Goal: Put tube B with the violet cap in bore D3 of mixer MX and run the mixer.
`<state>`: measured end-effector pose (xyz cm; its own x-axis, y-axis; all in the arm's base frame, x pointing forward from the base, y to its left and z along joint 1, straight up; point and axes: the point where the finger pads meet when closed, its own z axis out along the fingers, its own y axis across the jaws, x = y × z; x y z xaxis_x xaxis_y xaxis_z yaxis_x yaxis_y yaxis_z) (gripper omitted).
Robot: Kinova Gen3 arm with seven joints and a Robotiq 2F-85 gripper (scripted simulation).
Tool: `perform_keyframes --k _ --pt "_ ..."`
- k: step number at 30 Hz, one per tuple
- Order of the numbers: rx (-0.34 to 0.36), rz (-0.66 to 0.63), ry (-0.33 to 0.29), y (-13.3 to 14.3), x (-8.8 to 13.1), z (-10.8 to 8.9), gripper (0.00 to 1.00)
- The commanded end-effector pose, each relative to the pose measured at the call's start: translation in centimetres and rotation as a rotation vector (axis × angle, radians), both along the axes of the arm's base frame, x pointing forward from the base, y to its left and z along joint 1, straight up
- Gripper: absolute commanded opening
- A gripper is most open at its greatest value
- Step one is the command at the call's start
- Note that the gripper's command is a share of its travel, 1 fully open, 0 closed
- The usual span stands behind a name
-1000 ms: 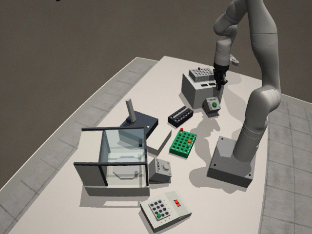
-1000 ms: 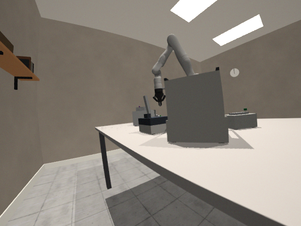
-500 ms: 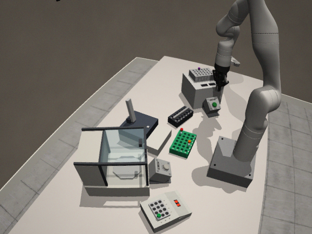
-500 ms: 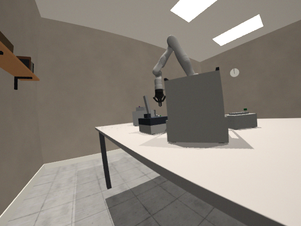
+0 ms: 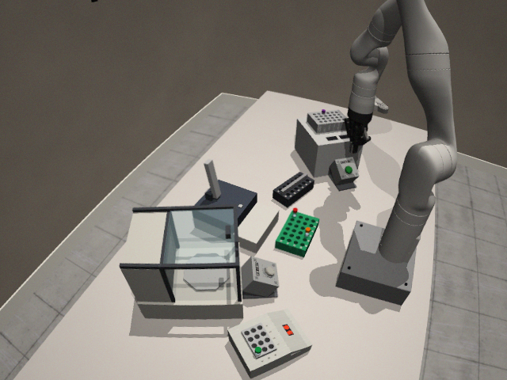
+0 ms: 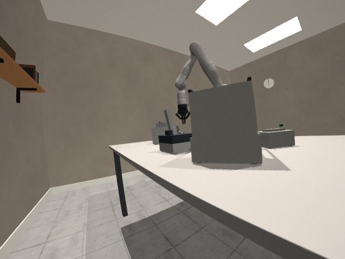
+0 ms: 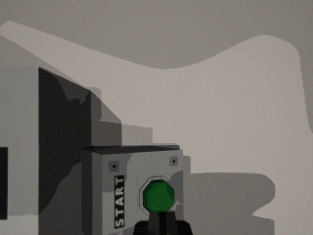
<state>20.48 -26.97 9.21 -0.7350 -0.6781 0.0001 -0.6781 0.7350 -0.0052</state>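
The pale surface (image 5: 368, 335) carries all the stations. The mixer MX (image 5: 317, 149) stands at its far end, level, with tube B (image 5: 323, 111), violet cap showing, seated in a bore at the back of the shaking block (image 5: 327, 121). The arm reaches over the mixer's right side, its gripper (image 5: 360, 141) pointing down just above the START key (image 7: 158, 196) on the sloping front; contact cannot be told. The jaws are fully closed and hold nothing.

Top: high oblique. Exterior: low, bench-level. Wrist: close on START key (image 7: 157, 196).
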Motion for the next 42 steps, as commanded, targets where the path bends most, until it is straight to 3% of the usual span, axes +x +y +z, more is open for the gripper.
perform_keyframes --k 1,34,42 --pt "-0.001 0.000 -0.001 0.0 0.0 -0.2 0.10" --pt "-0.001 0.000 -0.001 -0.1 0.0 -4.2 0.10" --pt "-0.001 0.000 -0.001 -0.1 0.0 -4.2 0.10"
